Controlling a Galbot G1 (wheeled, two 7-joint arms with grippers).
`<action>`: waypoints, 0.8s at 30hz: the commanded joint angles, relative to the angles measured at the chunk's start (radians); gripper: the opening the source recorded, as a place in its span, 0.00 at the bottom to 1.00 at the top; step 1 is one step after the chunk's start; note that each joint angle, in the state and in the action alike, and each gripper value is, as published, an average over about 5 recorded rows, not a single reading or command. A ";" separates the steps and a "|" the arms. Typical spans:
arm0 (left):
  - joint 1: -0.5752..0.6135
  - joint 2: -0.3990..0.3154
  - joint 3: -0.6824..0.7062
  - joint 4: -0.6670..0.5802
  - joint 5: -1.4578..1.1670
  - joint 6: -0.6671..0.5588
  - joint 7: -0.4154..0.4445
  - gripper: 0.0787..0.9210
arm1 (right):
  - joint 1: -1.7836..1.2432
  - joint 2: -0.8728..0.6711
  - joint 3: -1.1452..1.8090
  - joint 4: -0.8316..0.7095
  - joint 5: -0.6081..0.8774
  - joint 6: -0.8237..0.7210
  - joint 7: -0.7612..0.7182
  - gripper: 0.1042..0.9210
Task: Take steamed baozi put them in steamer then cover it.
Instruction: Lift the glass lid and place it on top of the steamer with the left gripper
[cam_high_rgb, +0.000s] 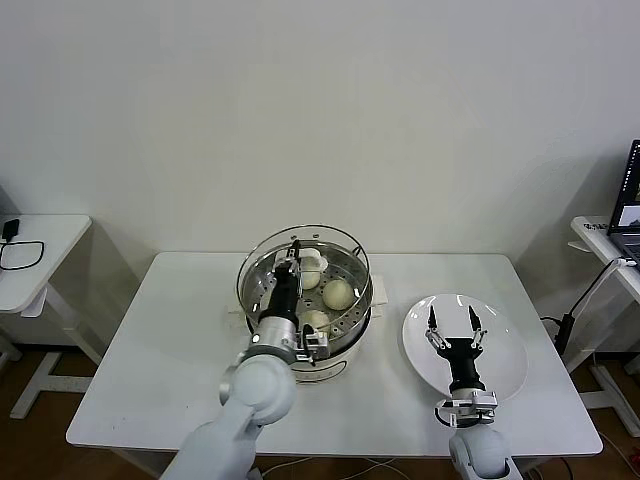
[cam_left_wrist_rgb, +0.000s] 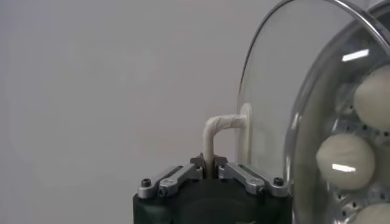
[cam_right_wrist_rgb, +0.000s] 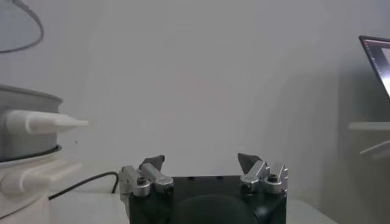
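The steamer (cam_high_rgb: 352, 330) stands mid-table, shiny steel on a white base, and also shows in the right wrist view (cam_right_wrist_rgb: 24, 131). Four baozi (cam_high_rgb: 338, 293) show on its perforated tray; three also show through the glass in the left wrist view (cam_left_wrist_rgb: 341, 161). My left gripper (cam_high_rgb: 294, 248) is shut on the white handle (cam_left_wrist_rgb: 213, 131) of the clear glass cover (cam_high_rgb: 335, 243), holding it tilted just above the steamer. In the left wrist view my left gripper (cam_left_wrist_rgb: 209, 162) pinches the handle's thin bar. My right gripper (cam_high_rgb: 455, 320) is open and empty above the white plate (cam_high_rgb: 505, 365); it also shows in its own wrist view (cam_right_wrist_rgb: 201, 161).
The white table (cam_high_rgb: 150, 350) carries the steamer and the plate. A small side table (cam_high_rgb: 40, 250) with a black cable stands at the far left. A laptop (cam_high_rgb: 630, 200) sits on a stand at the far right.
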 joint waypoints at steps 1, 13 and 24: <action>-0.038 -0.058 0.054 0.085 0.125 0.028 0.046 0.13 | 0.001 0.002 0.004 -0.005 -0.003 -0.005 0.001 0.88; -0.032 -0.057 0.042 0.114 0.147 0.013 0.048 0.13 | 0.003 0.003 0.007 -0.010 -0.005 -0.002 -0.001 0.88; -0.022 -0.054 0.040 0.121 0.151 0.005 0.051 0.13 | 0.008 0.004 0.006 -0.017 -0.008 0.000 -0.001 0.88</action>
